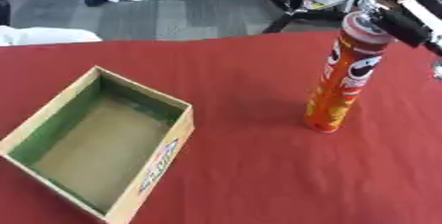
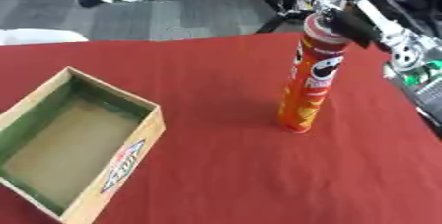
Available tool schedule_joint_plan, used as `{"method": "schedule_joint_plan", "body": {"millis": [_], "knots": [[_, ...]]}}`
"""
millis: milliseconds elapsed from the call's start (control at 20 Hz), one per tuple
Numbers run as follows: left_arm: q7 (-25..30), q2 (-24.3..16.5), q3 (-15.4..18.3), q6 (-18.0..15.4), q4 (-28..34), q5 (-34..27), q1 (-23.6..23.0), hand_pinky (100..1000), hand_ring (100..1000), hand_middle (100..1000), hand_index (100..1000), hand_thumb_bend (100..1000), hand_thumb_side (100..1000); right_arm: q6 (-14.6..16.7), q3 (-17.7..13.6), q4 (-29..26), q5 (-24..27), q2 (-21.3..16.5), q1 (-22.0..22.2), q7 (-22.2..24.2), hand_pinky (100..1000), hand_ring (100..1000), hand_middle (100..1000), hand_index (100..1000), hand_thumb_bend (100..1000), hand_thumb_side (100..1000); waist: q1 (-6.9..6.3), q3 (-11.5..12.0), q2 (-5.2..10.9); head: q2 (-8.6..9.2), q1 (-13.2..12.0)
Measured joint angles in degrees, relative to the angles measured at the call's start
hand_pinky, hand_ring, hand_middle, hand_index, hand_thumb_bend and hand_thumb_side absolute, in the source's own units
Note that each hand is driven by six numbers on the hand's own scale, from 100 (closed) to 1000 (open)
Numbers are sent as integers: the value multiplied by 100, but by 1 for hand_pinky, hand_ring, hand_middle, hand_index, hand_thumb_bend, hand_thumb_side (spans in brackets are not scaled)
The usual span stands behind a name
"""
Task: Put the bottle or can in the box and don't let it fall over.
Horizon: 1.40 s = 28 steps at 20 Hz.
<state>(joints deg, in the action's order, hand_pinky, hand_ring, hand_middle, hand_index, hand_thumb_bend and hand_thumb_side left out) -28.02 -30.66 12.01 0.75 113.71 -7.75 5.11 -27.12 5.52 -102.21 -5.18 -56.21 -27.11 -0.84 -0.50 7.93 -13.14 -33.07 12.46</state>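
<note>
Left eye view: a tall orange can (image 1: 344, 77) stands upright on the red table (image 1: 259, 168), right of centre. The right hand (image 2: 345, 13) meets its top; its fingers seem open at the lid's edge. The open box (image 1: 95, 144) sits lower left.

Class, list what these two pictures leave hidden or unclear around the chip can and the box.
- Right hand, both views: its fingers at the top of the chip can are blurred; grip unclear.
- Left hand: in neither view.
- Box, right eye view: left corner cut off by the edge.
- Box label: too blurred to read.
</note>
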Motion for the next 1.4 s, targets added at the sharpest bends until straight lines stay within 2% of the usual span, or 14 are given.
{"method": "schedule_joint_plan", "body": {"millis": [700,1400], "knots": [[38,1,0,10,0,0,18,877,776,828,735,531,458,-52,123,0,50,57,-118,4,812,959,943,948,100,1000,0,30,-32,5,8],[64,2,0,13,0,0,37,877,777,828,734,530,458,-71,193,39,74,104,-210,177,815,966,947,949,100,1000,33,39,-56,5,15]]}}
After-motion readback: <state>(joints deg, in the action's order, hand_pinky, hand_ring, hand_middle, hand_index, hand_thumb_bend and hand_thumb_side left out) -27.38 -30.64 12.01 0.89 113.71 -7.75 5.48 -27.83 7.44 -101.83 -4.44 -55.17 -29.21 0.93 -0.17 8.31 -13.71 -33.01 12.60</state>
